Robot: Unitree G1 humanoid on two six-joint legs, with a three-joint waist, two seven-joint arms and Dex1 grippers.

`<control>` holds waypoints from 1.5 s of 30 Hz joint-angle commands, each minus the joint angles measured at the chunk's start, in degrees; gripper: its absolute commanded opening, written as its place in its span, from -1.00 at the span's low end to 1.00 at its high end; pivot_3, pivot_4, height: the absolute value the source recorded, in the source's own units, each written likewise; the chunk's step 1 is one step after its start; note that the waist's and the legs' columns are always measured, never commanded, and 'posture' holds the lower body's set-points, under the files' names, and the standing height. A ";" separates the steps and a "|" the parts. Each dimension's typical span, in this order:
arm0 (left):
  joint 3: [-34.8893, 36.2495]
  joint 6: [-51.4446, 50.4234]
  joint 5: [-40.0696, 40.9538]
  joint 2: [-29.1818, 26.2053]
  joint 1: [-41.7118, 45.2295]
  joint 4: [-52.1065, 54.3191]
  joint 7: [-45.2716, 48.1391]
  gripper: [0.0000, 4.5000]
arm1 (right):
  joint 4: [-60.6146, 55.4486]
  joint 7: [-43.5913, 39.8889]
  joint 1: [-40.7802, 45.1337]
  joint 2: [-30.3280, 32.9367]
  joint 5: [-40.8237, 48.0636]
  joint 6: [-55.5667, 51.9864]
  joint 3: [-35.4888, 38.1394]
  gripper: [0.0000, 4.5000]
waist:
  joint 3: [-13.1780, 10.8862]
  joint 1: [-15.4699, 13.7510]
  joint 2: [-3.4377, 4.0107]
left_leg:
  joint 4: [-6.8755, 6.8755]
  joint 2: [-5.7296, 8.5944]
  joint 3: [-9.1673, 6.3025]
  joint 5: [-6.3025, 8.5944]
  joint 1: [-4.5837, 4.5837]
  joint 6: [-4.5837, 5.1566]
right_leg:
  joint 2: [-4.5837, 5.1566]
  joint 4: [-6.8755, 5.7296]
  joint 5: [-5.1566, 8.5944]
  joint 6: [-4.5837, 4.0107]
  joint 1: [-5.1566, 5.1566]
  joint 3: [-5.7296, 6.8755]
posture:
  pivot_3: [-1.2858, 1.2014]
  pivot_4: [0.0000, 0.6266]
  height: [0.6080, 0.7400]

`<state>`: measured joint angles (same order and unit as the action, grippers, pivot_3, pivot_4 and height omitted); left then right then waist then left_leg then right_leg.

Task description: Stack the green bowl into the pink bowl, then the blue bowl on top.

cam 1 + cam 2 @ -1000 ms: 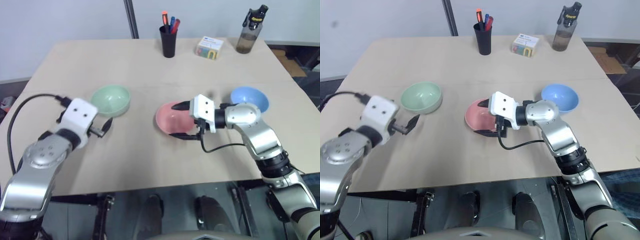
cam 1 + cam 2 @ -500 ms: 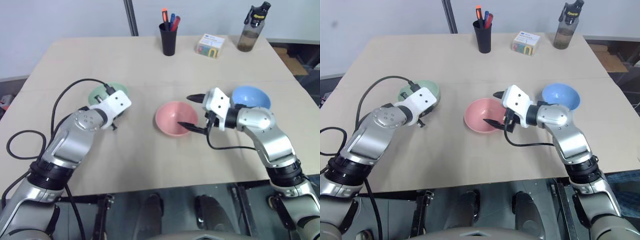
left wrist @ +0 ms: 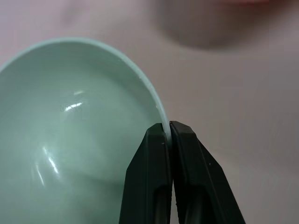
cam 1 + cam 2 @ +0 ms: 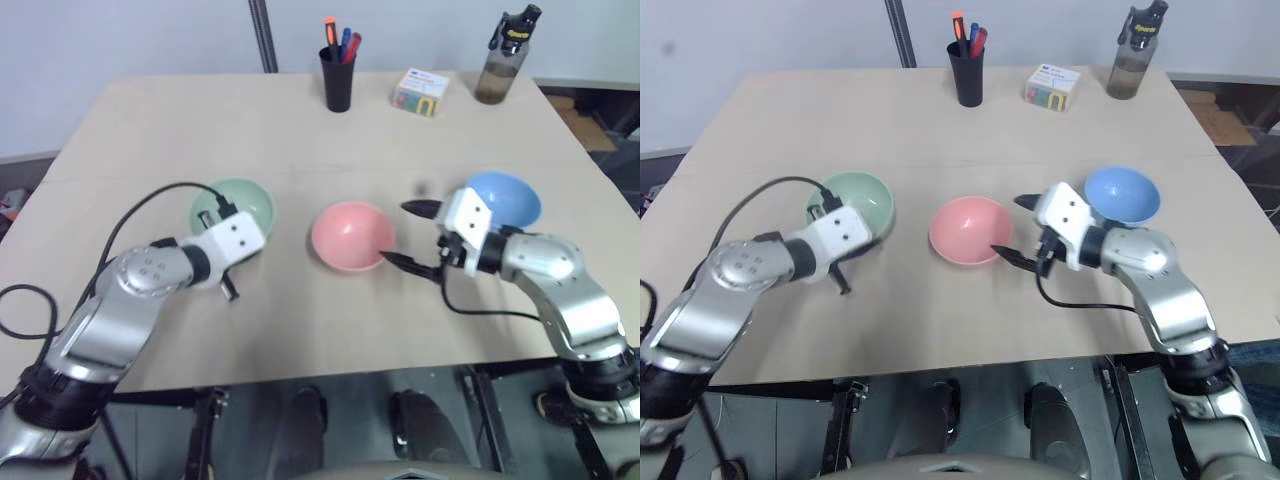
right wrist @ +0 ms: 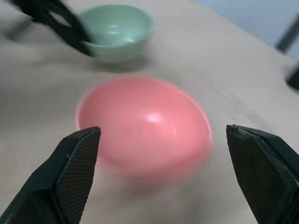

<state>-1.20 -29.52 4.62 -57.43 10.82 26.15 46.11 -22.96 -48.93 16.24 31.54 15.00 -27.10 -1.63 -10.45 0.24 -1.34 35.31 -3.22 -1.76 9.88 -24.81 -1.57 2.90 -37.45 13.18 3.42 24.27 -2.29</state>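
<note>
The green bowl [image 4: 232, 203] sits left of centre on the table, and my left gripper [image 3: 167, 127] is shut on its near rim, one finger inside and one outside. The pink bowl [image 4: 350, 235] stands upright and empty at the centre. Just to its right my right gripper [image 4: 400, 232] is open, its fingers spread towards the pink bowl's side without touching it. The blue bowl [image 4: 503, 197] rests behind my right wrist, further to the right.
At the back of the table [image 4: 160, 120] stand a black pen cup [image 4: 337, 82], a small colourful box [image 4: 420, 92] and a dark bottle [image 4: 503, 62]. A metal pole [image 4: 262, 35] rises behind. My left arm's cable [image 4: 140, 215] loops beside the green bowl.
My left gripper swung in to the green bowl and shut on its rim. My right gripper pulled back to the right, off the pink bowl, staying open.
</note>
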 commanded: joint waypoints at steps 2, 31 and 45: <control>1.86 1.98 6.15 1.80 7.34 5.08 4.22 -0.96 | -7.19 0.24 -7.87 1.92 4.42 1.98 7.14 1.00 | -0.01 -0.31 0.00 | 0.07 0.00 0.00 -0.01 0.01 0.00 | 0.00 -0.01 0.06 0.11 -0.02 0.00 | 0.03 -0.52 1.00; 10.90 -2.79 25.09 18.09 8.76 -0.03 9.98 -0.07 | 9.91 12.63 -0.46 7.72 -8.25 0.99 3.49 1.00 | -0.07 2.01 0.06 | 0.65 -0.01 -0.15 0.02 0.19 0.06 | -0.13 -0.25 0.07 0.15 -0.42 -0.08 | 0.03 -0.52 1.00; 23.71 -6.83 40.26 14.78 -9.02 8.76 7.93 1.00 | 37.50 7.71 19.78 6.81 -13.33 1.71 -3.83 0.50 | -0.10 1.67 0.05 | 0.63 0.03 -0.13 0.03 0.14 0.06 | -0.11 -0.17 0.04 0.10 -0.41 -0.11 | 0.03 -0.52 1.00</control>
<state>20.57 -36.38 43.14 -42.25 1.84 32.07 55.34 14.54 -40.33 34.58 37.91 1.67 -24.94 -5.91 -10.55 1.91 -1.29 35.93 -3.19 -1.88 9.91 -24.67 -1.51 2.78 -37.64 13.22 3.53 23.87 -2.40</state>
